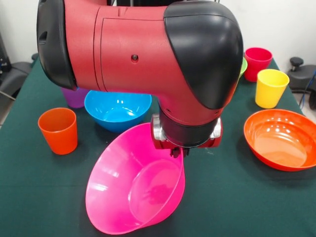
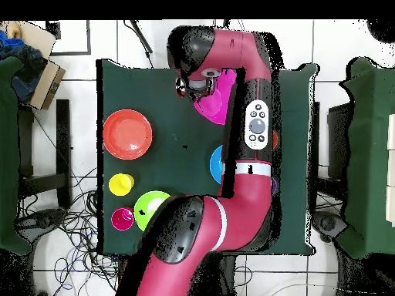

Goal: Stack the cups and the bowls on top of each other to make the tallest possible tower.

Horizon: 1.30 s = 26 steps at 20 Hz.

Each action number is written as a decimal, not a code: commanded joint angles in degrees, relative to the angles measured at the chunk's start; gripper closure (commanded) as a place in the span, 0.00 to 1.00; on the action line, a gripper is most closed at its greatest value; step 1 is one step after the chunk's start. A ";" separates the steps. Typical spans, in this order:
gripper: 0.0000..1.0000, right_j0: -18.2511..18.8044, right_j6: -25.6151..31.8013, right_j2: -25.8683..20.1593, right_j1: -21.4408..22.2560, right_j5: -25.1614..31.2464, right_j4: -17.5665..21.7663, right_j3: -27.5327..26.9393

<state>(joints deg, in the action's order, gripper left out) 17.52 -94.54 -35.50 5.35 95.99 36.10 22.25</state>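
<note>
In the front view the gripper (image 1: 176, 150) sits at the middle of the frame under the big red and black arm (image 1: 148, 54), clamped on the upper rim of the large pink bowl (image 1: 133, 190), which is tipped steeply with its opening toward the camera and fills the lower centre. Just above and left of it a blue bowl (image 1: 117, 109) rests upright on the green tablecloth (image 1: 237, 197), with a purple cup (image 1: 74, 97) partly hidden behind the arm at its left. An orange cup (image 1: 59, 130) stands at mid-left. At right, an orange bowl (image 1: 281, 139) lies near the edge; above it stand a yellow cup (image 1: 270, 87) and a red cup (image 1: 257, 63). In the overhead view the pink bowl (image 2: 217, 102) shows at top centre beside the arm (image 2: 247, 131), and a green bowl (image 2: 148, 206) lies at lower left.
</note>
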 commanded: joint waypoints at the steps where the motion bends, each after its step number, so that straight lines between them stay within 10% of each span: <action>1: 1.00 -0.43 -0.06 2.26 4.14 -1.97 0.27 4.06; 26: 1.00 0.83 3.96 0.07 1.71 -1.18 1.40 0.71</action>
<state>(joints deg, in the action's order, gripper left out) 17.51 -94.54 -34.77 6.84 96.00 36.09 22.27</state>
